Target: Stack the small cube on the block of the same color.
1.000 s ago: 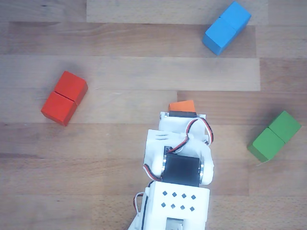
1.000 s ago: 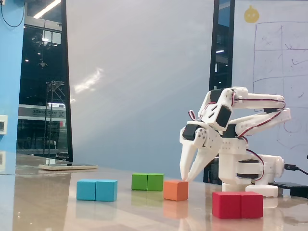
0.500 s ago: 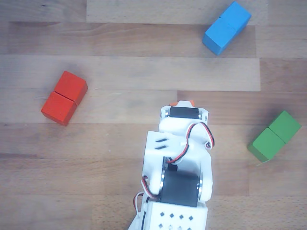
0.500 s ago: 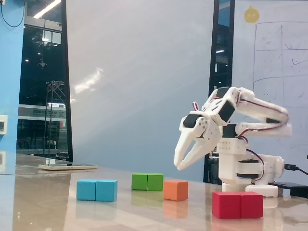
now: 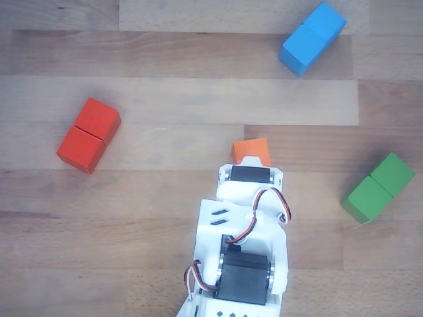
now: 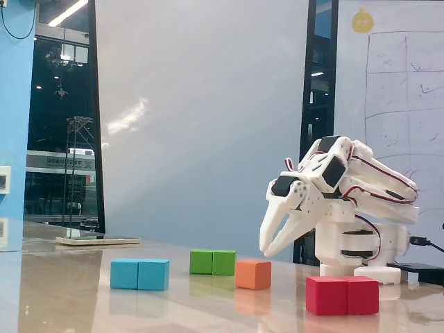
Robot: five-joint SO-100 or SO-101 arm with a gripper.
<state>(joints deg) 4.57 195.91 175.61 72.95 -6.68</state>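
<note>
The wooden table point(image 5: 165, 99) filled the other view, and in the fixed view it point(image 6: 83, 298) ran glossy toward the camera. The white arm point(image 5: 241, 244) entered the other view from 6 o'clock; in the fixed view it point(image 6: 347, 201) stood folded at 3 o'clock. Its gripper point(image 6: 264, 251) hung above the table with the two fingers shut and nothing between them; the other view hid the fingers under the arm's body.

Seen in the other view, with the arm's tip as centre, the blue block point(image 5: 312, 37) lay at 1 o'clock, the green block point(image 5: 378, 187) at 3 o'clock, and the red block point(image 5: 88, 135) at 9 o'clock, all well apart.

The small cube point(image 5: 252, 150) rested on the table just at 12 o'clock of the arm's tip, standing alone, touching no block. In the fixed view it point(image 6: 252, 274) sat just below the fingertips, between the green block point(image 6: 213, 262) and the red block point(image 6: 343, 295), with the blue block point(image 6: 139, 274) farther toward 9 o'clock.
</note>
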